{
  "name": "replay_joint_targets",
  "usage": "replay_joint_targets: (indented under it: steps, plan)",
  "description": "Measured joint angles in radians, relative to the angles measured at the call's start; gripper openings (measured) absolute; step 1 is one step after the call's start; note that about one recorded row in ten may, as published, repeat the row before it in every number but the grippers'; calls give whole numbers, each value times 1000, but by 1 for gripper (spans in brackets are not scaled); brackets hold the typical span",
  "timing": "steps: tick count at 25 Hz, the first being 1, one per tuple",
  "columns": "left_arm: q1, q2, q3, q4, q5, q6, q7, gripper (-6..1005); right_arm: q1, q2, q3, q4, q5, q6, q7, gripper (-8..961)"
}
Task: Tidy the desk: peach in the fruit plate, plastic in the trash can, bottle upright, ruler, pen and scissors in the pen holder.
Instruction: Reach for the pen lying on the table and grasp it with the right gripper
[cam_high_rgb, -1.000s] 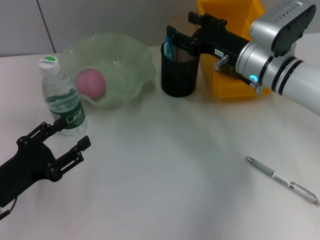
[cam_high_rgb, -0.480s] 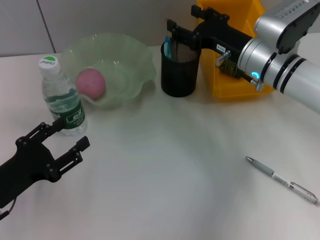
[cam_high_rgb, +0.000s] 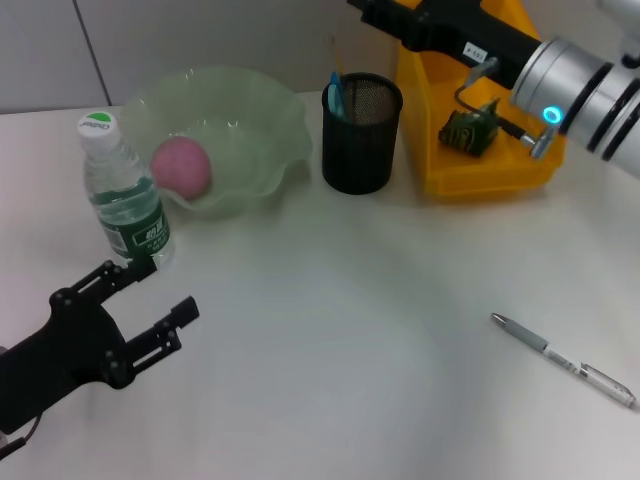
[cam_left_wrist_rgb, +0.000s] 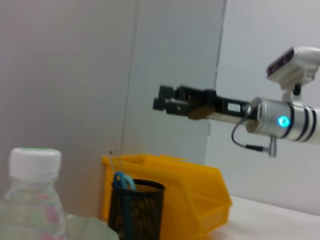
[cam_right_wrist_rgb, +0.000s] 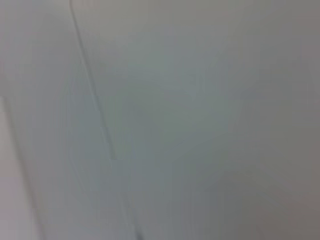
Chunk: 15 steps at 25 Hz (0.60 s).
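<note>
Above the black mesh pen holder (cam_high_rgb: 362, 133), the right gripper (cam_left_wrist_rgb: 164, 99) has risen clear of the rim it hovered at a second ago; whether its fingers are apart I cannot tell. The left gripper (cam_high_rgb: 150, 308), fingers spread, has edged forward beside the upright bottle (cam_high_rgb: 124, 193). The silver pen (cam_high_rgb: 563, 360) lies flat on the desk's near right, running diagonally, far end toward the middle.

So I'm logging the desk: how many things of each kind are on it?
Bottle: 1
Peach: 1
Plate: 1
Holder: 1
Bin: 1
Pen: 1
Total, not counting what's in the holder and bin: 6
</note>
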Motion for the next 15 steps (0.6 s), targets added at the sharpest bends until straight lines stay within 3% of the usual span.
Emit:
replay_joint_targets:
  steps: [6, 10, 14, 15]
  plan:
    - [6, 8, 57, 29, 2, -1, -50, 740, -78, -16, -112, -215, -79, -75, 312, 785]
    - [8, 13, 60, 34, 2, -8, -107, 740, -93, -47, -83, -422, -329, -228, 583, 785]
    - [9, 13, 60, 37, 2, -23, -125, 740, -93, -53, -46, -557, -499, -321, 735, 784]
    - [9, 12, 61, 39, 2, -34, -135, 740, -93, -53, -31, -665, -605, -381, 832, 784]
